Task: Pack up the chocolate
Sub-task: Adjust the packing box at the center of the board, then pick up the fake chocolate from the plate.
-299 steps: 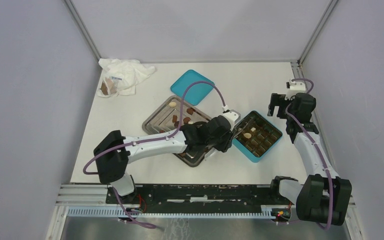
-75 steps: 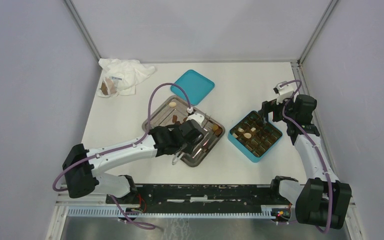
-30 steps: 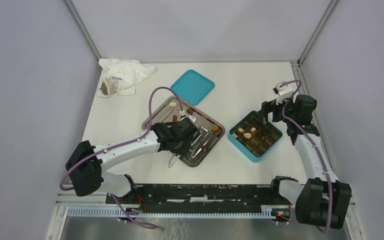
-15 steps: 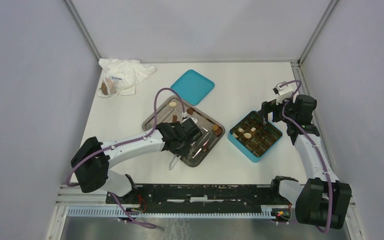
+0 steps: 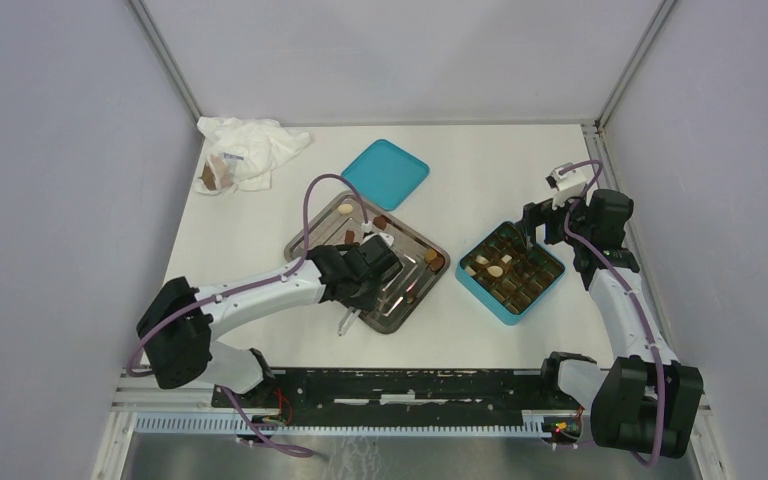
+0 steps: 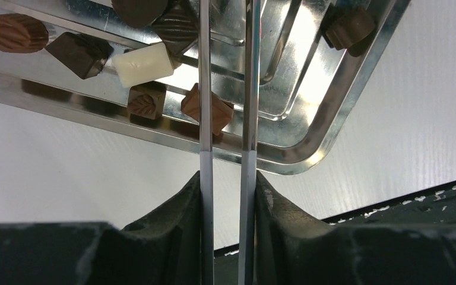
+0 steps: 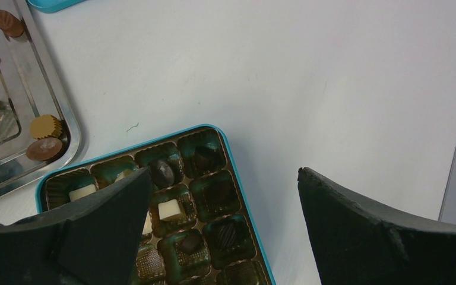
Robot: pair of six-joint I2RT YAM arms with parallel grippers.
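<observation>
The picking-up step is in hand. The left gripper [image 6: 226,71] hangs over the tray [image 6: 309,148], its thin fingers slightly apart, with a brown chocolate [image 6: 221,114] partly between them. Next it should squeeze gently and carry the chocolate to the box [image 7: 217,199]. The right gripper [image 7: 222,173] hangs there, wide apart.

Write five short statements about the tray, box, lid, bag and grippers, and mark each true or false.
1. The lid sits on the box. False: it lies on the table, apart from the box.
2. The right gripper hangs open over the box. True.
3. The tray is empty. False: chocolates lie in it.
4. The left gripper reaches over the tray. True.
5. The bag lies beside the box. False: it is in the far left corner.
</observation>
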